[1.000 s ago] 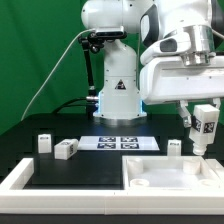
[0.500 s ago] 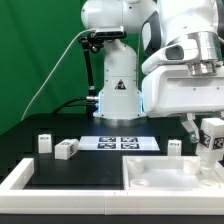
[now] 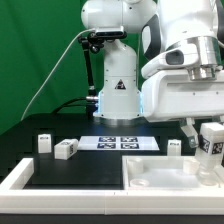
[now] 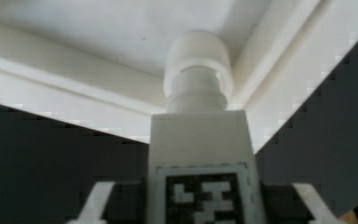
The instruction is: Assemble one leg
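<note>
My gripper (image 3: 210, 150) is shut on a white leg (image 3: 209, 140) with a black-and-white tag and holds it upright at the exterior view's right, over the right part of the large white panel (image 3: 160, 172). In the wrist view the leg (image 4: 201, 110) points its rounded peg end at the panel (image 4: 87, 50), with my fingers (image 4: 101, 200) on both sides of the tagged body. I cannot tell whether the leg's tip touches the panel. Three more legs lie on the table: two at the left (image 3: 43, 143) (image 3: 67, 149), one (image 3: 175, 146) behind the panel.
The marker board (image 3: 120, 142) lies flat at the table's middle in front of the robot base (image 3: 118, 95). A white L-shaped rail (image 3: 20, 178) runs along the front left. A green backdrop is behind.
My gripper has moved to the exterior view's right and a little lower with the leg in it. The other legs and the panel have not moved.
</note>
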You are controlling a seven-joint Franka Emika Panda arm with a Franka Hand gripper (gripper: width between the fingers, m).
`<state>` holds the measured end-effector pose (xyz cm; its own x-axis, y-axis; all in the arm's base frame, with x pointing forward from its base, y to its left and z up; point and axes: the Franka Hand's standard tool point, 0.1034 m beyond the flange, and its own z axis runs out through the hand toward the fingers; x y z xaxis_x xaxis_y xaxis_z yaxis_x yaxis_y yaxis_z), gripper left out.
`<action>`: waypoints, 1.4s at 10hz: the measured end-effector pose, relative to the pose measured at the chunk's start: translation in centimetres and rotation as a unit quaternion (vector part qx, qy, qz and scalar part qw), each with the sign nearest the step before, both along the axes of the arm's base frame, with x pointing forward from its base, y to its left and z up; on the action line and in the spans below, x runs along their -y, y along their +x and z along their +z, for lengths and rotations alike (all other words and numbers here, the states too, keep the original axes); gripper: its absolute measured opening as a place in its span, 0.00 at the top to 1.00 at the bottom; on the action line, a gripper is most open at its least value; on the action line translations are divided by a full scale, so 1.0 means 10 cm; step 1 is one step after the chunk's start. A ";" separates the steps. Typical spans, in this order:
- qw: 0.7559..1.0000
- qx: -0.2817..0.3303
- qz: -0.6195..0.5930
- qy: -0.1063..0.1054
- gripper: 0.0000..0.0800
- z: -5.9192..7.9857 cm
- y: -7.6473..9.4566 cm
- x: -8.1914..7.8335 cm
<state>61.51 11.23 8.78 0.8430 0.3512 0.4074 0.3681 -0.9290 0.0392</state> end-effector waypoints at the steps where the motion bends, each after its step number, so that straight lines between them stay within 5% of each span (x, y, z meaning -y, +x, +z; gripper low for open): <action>1: 1.000 -0.001 0.000 0.000 0.64 -0.02 0.01 -0.01; 7: 1.000 -0.001 0.002 0.003 0.64 -0.21 -0.02 -0.06; 14: 0.999 0.044 -0.001 0.011 0.64 -0.23 -0.02 -0.05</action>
